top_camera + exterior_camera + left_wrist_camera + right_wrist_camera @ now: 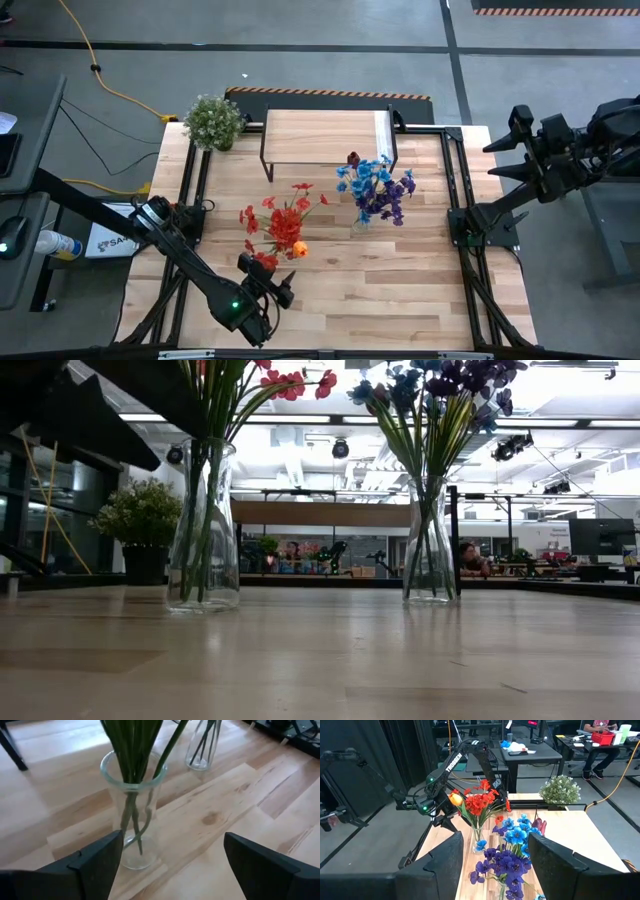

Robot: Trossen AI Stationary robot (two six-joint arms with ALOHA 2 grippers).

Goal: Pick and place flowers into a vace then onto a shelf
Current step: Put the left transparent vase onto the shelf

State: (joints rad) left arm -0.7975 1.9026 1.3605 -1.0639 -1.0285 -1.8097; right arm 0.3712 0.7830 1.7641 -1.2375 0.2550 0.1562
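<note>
**A:** Near the table's left front, what is the left gripper (268, 288) doing?

**B:** It hangs low with its jaws spread wide and nothing between them. Just ahead of it stands the glass vase (131, 810) of red flowers (284, 222), with the orange tulip (300, 250) on the side nearest the claw. In the wrist view the green stems drop through the vase's mouth and the dark fingers (95, 865) flank it without touching. I'd judge the claw stands open because it is moving in to grasp that vase.

**A:** And beyond that vase?

**B:** Farther from the left claw, toward the middle of the table, a second vase (430, 545) holds the blue and purple sprays (378, 188), with a dark red bud (353, 158) on its far side. Both vases stand upright and apart from one another, which leaves a claw room to close around either one.

**A:** The shelf?

**B:** The shelf (320, 135) sits past both vases, at the table's far edge, its plank top bare; the potted plant (213, 121) stands just beside its left end. So the lift onto it looks not yet done.

**A:** The right side?

**B:** The right gripper (512, 145) waits raised off the table's right edge, well apart from everything. Its fingers (560, 865) appear parted and empty, though the overhead view is too small to confirm it.
</note>
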